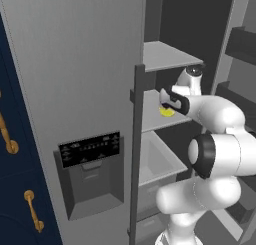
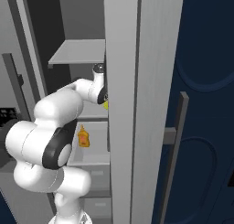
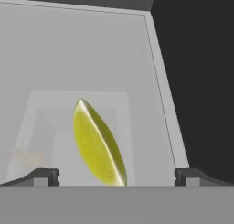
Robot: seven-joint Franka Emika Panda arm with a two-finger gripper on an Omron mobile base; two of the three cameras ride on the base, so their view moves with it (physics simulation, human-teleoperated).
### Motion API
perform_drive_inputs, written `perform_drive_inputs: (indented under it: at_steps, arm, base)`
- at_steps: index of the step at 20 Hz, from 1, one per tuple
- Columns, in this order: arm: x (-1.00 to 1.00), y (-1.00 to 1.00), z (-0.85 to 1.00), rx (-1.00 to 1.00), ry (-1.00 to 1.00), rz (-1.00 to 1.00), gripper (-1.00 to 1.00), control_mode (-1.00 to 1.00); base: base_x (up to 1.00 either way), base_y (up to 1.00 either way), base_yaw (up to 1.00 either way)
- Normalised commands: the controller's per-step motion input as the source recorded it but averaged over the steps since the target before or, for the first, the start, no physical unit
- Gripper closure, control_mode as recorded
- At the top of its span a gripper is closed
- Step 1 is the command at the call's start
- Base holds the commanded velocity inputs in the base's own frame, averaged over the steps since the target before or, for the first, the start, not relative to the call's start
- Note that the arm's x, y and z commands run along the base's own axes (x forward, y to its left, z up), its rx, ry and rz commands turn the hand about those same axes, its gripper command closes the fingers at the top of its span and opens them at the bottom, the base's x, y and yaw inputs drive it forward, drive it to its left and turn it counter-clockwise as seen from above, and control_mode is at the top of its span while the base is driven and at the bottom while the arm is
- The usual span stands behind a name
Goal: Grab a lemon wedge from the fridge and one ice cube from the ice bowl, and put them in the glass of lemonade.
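The grey fridge (image 1: pixel 75 64) stands with its right door open, and my arm reaches in over the middle shelf (image 1: pixel 150 120). On that shelf lies the lemon wedge (image 1: pixel 166 112), small and bright yellow; from the right base view a sliver of the lemon wedge (image 2: pixel 105 104) peeks past the door edge. My gripper (image 1: pixel 168 107) hangs just above it. In the hand view the lemon wedge (image 3: pixel 98 145) lies between the tips of my gripper (image 3: pixel 116 176), which is open and apart from the wedge on both sides. The ice bowl and the glass of lemonade are out of view.
An upper shelf (image 1: pixel 167 55) sits above my hand, a pale drawer (image 1: pixel 155 161) below. A small orange bottle (image 2: pixel 83 137) stands on the lower level. The fridge door edge (image 2: pixel 121 104) is close on my right. Navy cabinets (image 1: pixel 12 164) flank the fridge.
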Motion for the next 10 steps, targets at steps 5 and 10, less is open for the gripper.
perform_drive_inputs:
  at_steps: [5,10]
  arm:
    - [0.03,0.14,-0.23,0.0,0.0,0.11,-1.0,-1.0]
    - [0.18,0.05,-0.12,-0.01,0.02,0.07,-1.0,-1.0]
  base:
    - [0.0,0.0,0.0]
    - [0.0,0.0,0.0]
